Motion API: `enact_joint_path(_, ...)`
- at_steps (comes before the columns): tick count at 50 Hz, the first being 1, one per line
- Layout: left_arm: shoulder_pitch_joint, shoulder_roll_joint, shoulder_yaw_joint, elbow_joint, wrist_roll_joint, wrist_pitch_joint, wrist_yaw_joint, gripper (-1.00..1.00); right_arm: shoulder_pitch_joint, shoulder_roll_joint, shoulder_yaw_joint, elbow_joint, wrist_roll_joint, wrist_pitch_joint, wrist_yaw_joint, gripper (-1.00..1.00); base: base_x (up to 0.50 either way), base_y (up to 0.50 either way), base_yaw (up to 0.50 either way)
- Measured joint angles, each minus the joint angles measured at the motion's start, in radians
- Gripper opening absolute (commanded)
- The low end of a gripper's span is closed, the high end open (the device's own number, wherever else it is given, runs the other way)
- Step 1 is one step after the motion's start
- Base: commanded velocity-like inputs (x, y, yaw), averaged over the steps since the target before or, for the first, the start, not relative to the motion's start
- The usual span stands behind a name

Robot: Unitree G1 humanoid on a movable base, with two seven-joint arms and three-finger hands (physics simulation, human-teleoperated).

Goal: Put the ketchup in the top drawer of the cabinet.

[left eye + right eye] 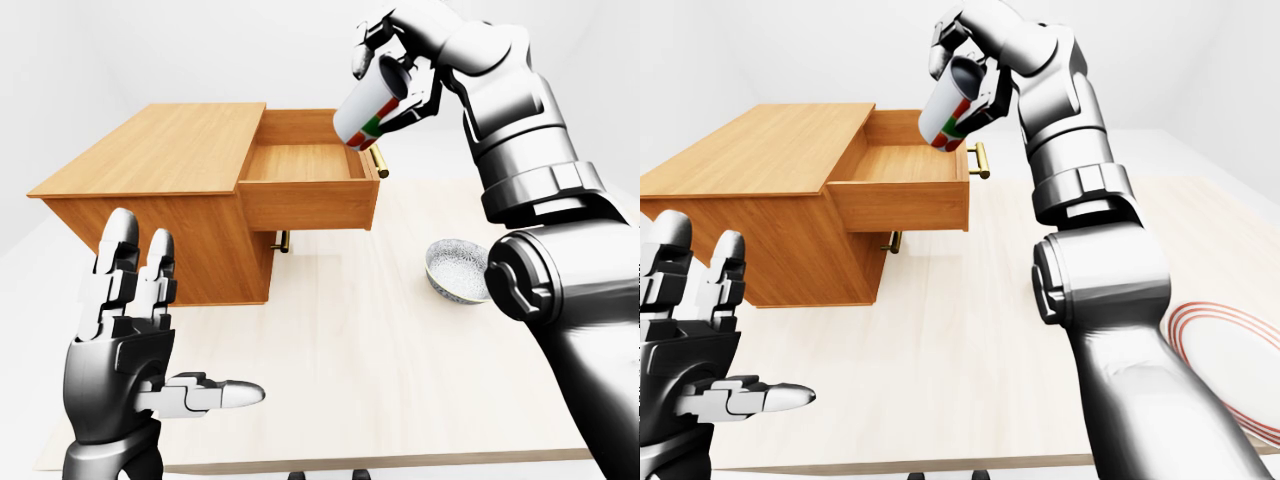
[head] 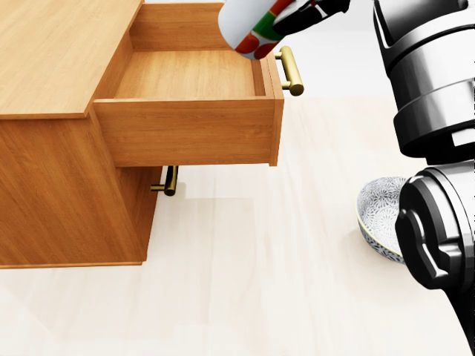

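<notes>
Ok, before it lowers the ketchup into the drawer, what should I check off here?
1. Top drawer pulled open: ok.
2. Drawer inside free of other things: ok.
3. Right robot hand closed around the ketchup bottle: ok.
4. Bottle over the drawer opening: not ok, it hangs tilted above the drawer's handle edge.
5. Left robot hand out of the way: ok, open and low at the left.
6. Bowl off the path: ok, on the table to the right.
</notes>
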Motion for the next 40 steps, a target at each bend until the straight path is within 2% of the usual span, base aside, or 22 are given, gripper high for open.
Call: enact_joint_path(40, -0.002, -0.003, 0.020, -0.019, -0.016, 0.000, -0.008, 1.00, 0.056, 0.069, 0.000, 0.033, -0.028, 0.000, -0.078, -1.00, 0.00, 0.00, 0.00)
